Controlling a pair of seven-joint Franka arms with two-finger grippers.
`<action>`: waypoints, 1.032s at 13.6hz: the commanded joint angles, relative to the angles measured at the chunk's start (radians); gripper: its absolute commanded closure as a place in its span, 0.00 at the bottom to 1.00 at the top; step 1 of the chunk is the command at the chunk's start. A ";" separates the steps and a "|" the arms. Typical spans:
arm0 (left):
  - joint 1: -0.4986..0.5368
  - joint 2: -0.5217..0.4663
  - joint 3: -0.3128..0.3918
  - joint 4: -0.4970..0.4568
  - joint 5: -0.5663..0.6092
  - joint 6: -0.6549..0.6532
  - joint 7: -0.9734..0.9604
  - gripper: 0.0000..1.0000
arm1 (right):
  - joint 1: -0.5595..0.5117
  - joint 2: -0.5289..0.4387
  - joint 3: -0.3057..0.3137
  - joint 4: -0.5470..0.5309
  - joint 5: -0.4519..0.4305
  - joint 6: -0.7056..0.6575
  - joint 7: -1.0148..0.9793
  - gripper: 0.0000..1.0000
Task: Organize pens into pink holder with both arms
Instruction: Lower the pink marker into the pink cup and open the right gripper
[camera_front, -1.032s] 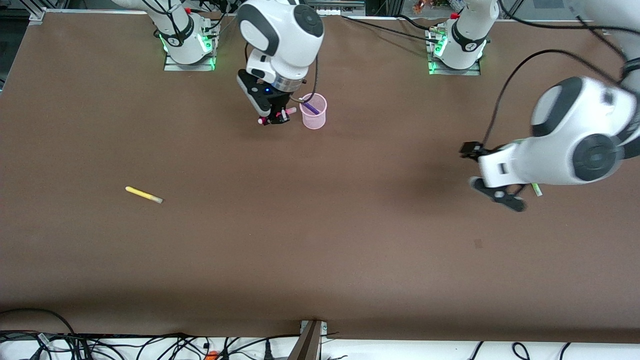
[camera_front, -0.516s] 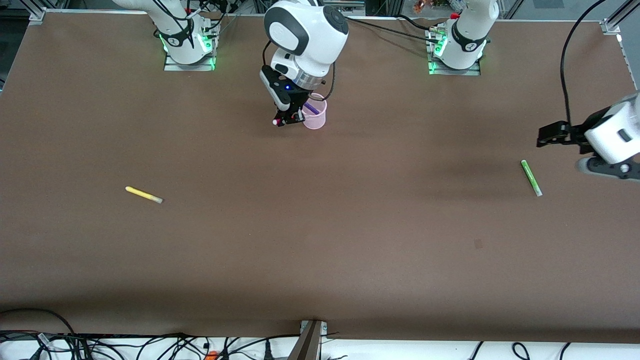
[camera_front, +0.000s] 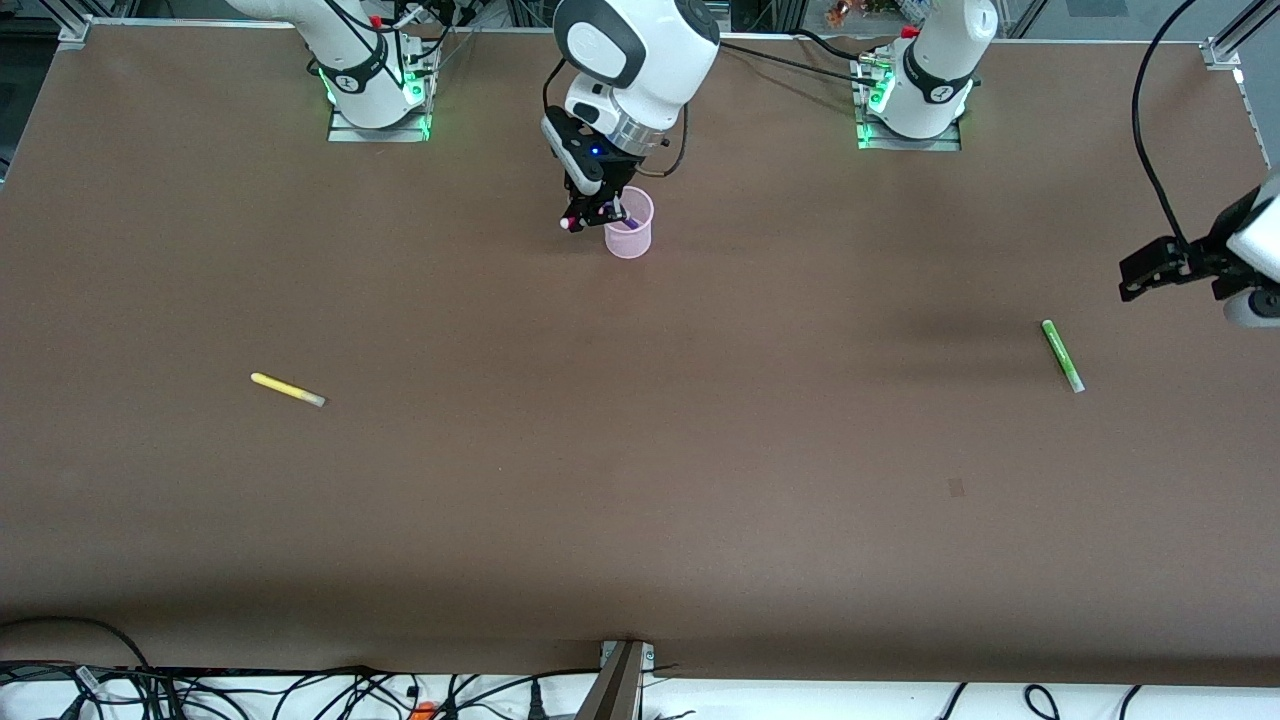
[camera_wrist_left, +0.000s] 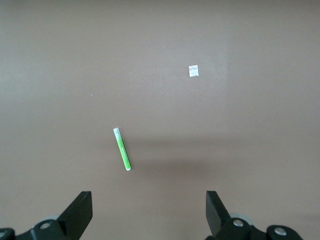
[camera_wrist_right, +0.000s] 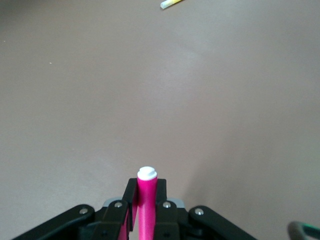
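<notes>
My right gripper (camera_front: 592, 215) is shut on the magenta-pink pen (camera_wrist_right: 147, 200), held at the rim of the pink holder (camera_front: 630, 232). The pen's white end (camera_wrist_right: 147, 173) pokes out past the fingers. The dark purple pen (camera_front: 626, 213) leans inside the holder. The yellow pen (camera_front: 287, 389) lies on the table toward the right arm's end; its tip also shows in the right wrist view (camera_wrist_right: 171, 3). The green pen (camera_front: 1062, 355) lies toward the left arm's end and shows in the left wrist view (camera_wrist_left: 121, 149). My left gripper (camera_wrist_left: 149, 212) is open and empty, up in the air beside the green pen.
The brown table (camera_front: 640, 480) carries a small pale mark (camera_front: 956, 487), also seen in the left wrist view (camera_wrist_left: 194, 71). Both arm bases (camera_front: 375, 90) stand along the table's edge farthest from the front camera. Cables (camera_front: 300, 690) hang at the nearest edge.
My right gripper moved with the magenta-pink pen up to the holder's rim. My left arm swung away from over the green pen toward its end of the table, uncovering the pen.
</notes>
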 joint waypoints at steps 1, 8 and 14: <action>-0.022 -0.058 0.000 -0.055 -0.013 0.023 -0.010 0.00 | 0.030 0.042 -0.014 0.020 -0.024 -0.030 0.031 1.00; -0.021 -0.058 -0.017 -0.041 -0.018 0.022 -0.003 0.00 | 0.065 0.065 -0.014 0.022 -0.022 -0.030 0.074 1.00; -0.022 -0.056 -0.017 -0.039 -0.018 0.019 -0.002 0.00 | 0.093 0.065 -0.014 0.023 -0.021 -0.030 0.102 1.00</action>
